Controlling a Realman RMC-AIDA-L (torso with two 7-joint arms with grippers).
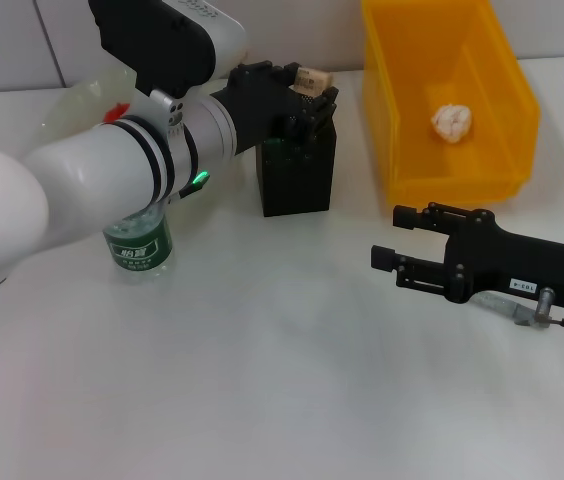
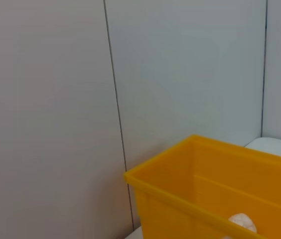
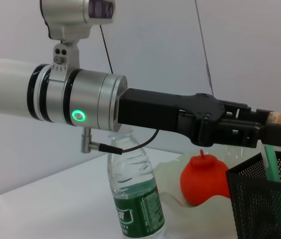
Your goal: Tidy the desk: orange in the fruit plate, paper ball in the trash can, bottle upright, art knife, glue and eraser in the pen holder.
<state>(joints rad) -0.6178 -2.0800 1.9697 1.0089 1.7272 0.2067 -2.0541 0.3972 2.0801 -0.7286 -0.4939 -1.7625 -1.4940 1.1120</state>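
Above the pen holder [image 1: 297,170], upper centre, the left gripper [image 1: 312,88] pinches what may be an eraser [image 1: 314,76]. Lower right, the right gripper [image 1: 394,238] hovers spread over the tabletop [image 1: 262,350].

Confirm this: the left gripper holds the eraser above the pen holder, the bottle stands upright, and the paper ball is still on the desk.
The paper ball is not on the desk: the head view shows it inside the yellow trash can. The rest holds: left gripper, eraser, pen holder, bottle.

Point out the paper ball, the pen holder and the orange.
paper ball [image 1: 452,122], head view, its crumpled middle.
pen holder [image 1: 298,180], head view, front mesh wall.
orange [image 3: 204,179], right wrist view, its front face.
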